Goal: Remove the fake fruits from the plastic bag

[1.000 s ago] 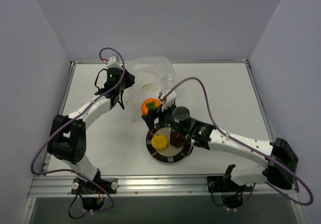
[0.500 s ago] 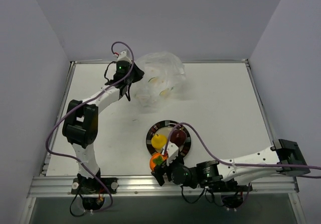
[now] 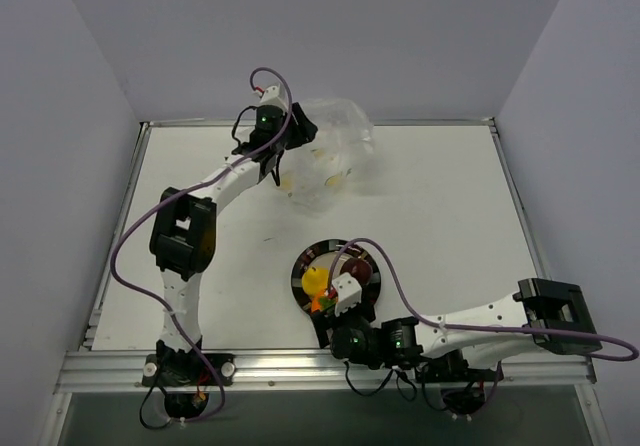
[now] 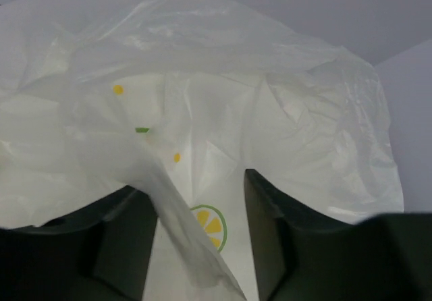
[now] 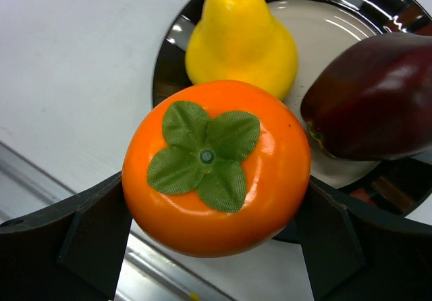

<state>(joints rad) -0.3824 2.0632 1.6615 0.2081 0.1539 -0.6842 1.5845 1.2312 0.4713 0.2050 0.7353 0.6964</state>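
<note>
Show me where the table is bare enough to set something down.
Widest bare patch: right half of the table, between bag and right arm. A smaller one lies between left arm and plate. Crowded: the plate, with yellow fruit, red fruit and the right gripper holding the orange fruit.

Bright, even light from above; soft, faint shadows on my table (image 3: 450,196).
Glare streaked the orange fruit (image 5: 216,179) and the plate's black rim (image 5: 165,71) (almost mirror-like); my left wrist view glowed pale through the plastic bag (image 4: 202,78), its near foreground dark and blurred.
</note>
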